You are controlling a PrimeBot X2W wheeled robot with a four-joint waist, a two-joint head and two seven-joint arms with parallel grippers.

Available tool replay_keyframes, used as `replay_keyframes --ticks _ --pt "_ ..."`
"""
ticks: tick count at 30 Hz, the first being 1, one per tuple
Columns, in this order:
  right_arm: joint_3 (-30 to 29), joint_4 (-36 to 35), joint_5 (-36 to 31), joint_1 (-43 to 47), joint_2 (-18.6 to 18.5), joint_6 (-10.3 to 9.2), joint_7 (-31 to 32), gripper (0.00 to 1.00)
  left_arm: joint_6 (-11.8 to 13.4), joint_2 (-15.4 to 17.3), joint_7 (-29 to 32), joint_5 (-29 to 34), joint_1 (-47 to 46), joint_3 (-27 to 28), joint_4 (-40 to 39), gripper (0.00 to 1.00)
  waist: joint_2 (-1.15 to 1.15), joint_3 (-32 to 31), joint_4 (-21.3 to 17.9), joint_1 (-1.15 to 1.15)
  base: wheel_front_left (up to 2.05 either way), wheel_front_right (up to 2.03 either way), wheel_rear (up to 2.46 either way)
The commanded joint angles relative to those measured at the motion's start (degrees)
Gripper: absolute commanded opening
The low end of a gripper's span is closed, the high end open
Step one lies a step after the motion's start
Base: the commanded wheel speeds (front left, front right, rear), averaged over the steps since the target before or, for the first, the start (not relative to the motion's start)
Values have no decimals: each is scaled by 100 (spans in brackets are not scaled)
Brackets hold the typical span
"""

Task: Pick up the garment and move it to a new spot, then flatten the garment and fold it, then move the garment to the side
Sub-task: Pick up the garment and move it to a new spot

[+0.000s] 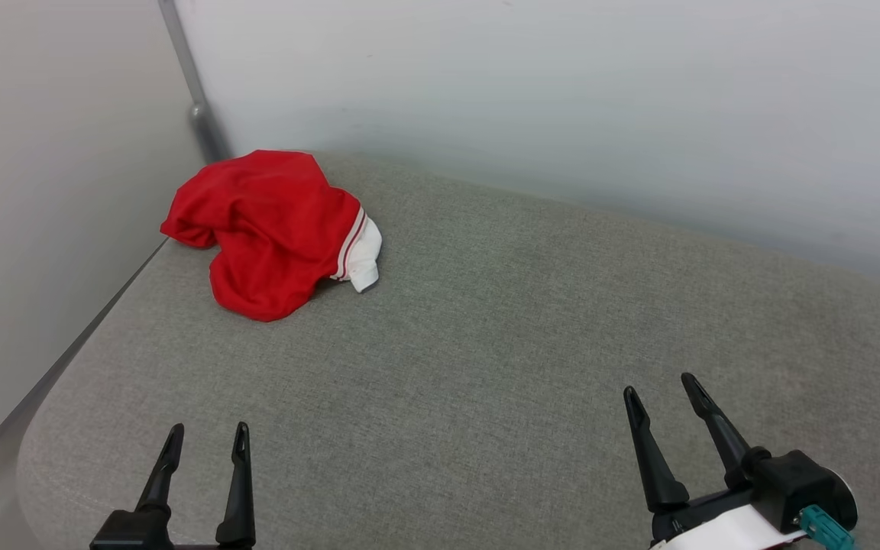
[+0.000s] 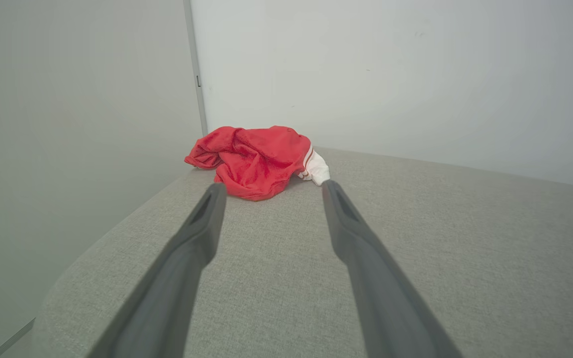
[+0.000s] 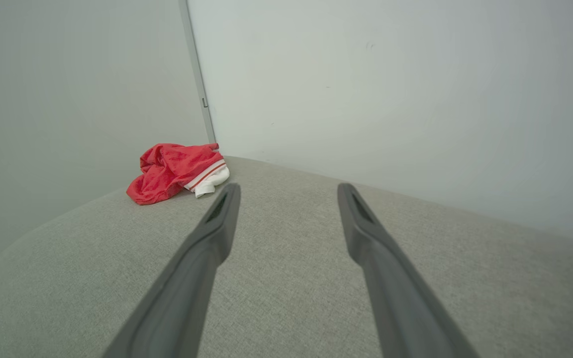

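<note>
I saw the garment lying in a crumpled red heap at the far left corner of the grey fabric surface, close to where the pale walls met. One white sleeve with striped trim poked out on its right side. My left gripper was at the near left with its fingers spread and nothing between them. My right gripper was likewise splayed and empty, and both were well apart from the cloth.
</note>
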Motion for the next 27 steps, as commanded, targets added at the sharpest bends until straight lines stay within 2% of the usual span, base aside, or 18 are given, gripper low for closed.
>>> replay_keyframes --ticks 1,11,15,18,22,24,27 --pt "11 -15 8 56 3 -3 -14 100 -19 -10 -14 15 32 14 -22 100 0 0 14 0 0 0 0" --pt "-27 -95 -94 31 3 -2 -14 100 -72 -9 -14 -169 -81 103 70 100 0 168 -7 0 0 0 0" --pt "-31 -175 -255 -137 2 -2 -13 100 -104 -9 -14 -275 -315 168 113 100 0 477 -106 0 0 0 0" --pt "-92 -291 -424 -281 2 -3 -14 100 -129 151 -14 -356 -661 144 200 100 0 798 -226 0 0 0 0" --pt "-166 -508 -656 -491 2 -3 -13 100 -138 708 -15 -696 -1362 -112 541 100 0 1346 -440 0 0 0 0" --pt "-206 -624 -805 -571 2 -2 -13 100 -136 1209 38 -898 -1874 -344 861 100 0 1616 -530 0 0 0 0" --pt "-214 -760 -1015 -706 2 -2 -13 100 -131 1814 504 -1396 -2711 -576 1261 100 0 1991 -694 0 0 0 0"
